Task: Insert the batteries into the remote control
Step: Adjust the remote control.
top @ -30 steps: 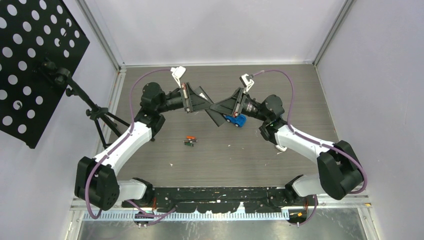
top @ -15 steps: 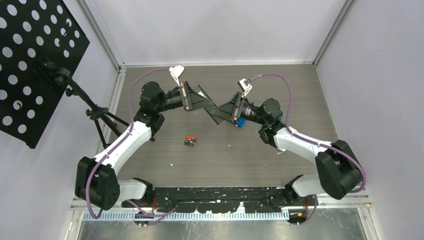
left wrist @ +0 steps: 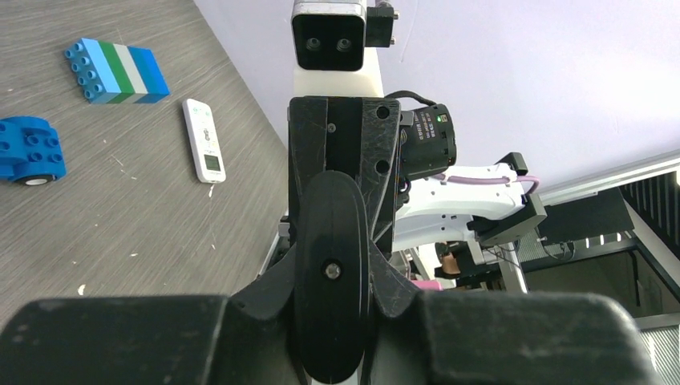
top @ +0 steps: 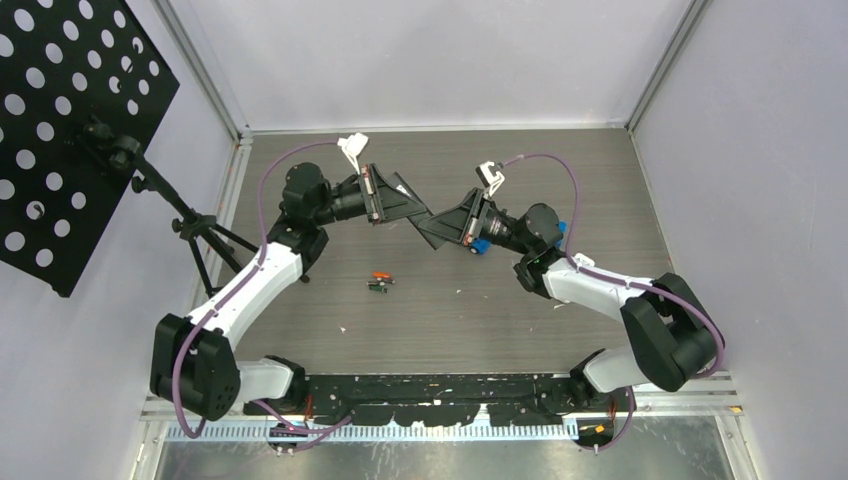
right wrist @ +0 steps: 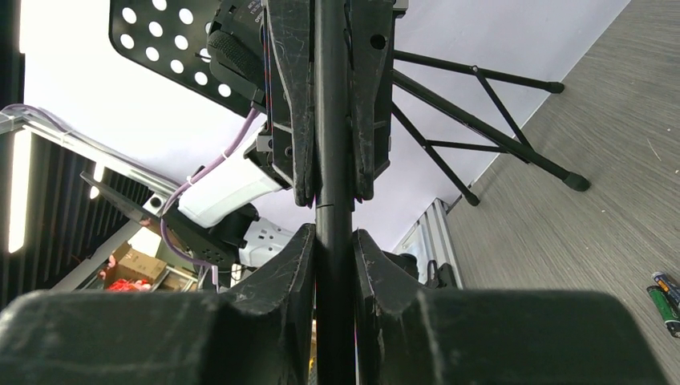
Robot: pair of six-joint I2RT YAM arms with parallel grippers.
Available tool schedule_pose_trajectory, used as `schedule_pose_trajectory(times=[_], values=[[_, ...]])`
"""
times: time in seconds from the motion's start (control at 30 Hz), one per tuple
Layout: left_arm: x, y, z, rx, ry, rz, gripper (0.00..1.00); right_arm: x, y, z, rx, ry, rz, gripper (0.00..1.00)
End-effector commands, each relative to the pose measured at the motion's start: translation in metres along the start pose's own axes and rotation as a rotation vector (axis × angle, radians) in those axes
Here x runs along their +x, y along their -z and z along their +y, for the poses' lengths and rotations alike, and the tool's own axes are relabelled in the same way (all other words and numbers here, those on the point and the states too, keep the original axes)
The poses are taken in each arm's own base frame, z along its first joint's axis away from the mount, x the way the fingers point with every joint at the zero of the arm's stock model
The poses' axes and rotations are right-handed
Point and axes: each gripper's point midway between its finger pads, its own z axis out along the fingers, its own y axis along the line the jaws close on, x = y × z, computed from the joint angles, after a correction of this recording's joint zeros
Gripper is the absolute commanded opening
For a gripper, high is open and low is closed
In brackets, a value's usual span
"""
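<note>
Black remote (left wrist: 330,216) held aloft, left end effector (left wrist: 331,277) and right end effector (right wrist: 334,249) facing, both clenched on it

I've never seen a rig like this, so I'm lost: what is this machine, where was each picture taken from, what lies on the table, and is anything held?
It is two white-and-black robot arms bolted to a grey wood-grain table. One picture looks down from above; the other two come from a camera on each wrist. The left gripper and right gripper meet above the table, both closed on a long flat black slab, seemingly the remote control. On the table lie tiny orange-red and dark batteries, a small white remote, a blue, green and white toy-brick block and a blue wheeled toy brick.
</note>
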Motion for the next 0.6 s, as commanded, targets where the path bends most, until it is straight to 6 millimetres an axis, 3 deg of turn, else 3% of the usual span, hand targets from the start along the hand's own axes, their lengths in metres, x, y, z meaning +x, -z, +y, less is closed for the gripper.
schedule_pose_trajectory(times=[0.0, 0.23, 0.47, 0.57], values=[[-0.041, 0.018, -0.049, 0.080, -0.149, -0.152, 0.00, 0.007, 0.010, -0.035, 0.095, -0.028, -0.001, 0.26], [-0.056, 0.032, -0.060, 0.091, -0.196, -0.250, 0.00, 0.002, 0.015, -0.050, 0.147, -0.035, -0.045, 0.29], [-0.057, 0.031, -0.059, 0.106, -0.190, -0.253, 0.00, 0.003, 0.011, -0.035, 0.077, -0.023, -0.012, 0.29], [-0.055, 0.030, -0.050, 0.094, -0.177, -0.246, 0.00, -0.004, 0.009, -0.023, 0.052, -0.005, -0.035, 0.45]])
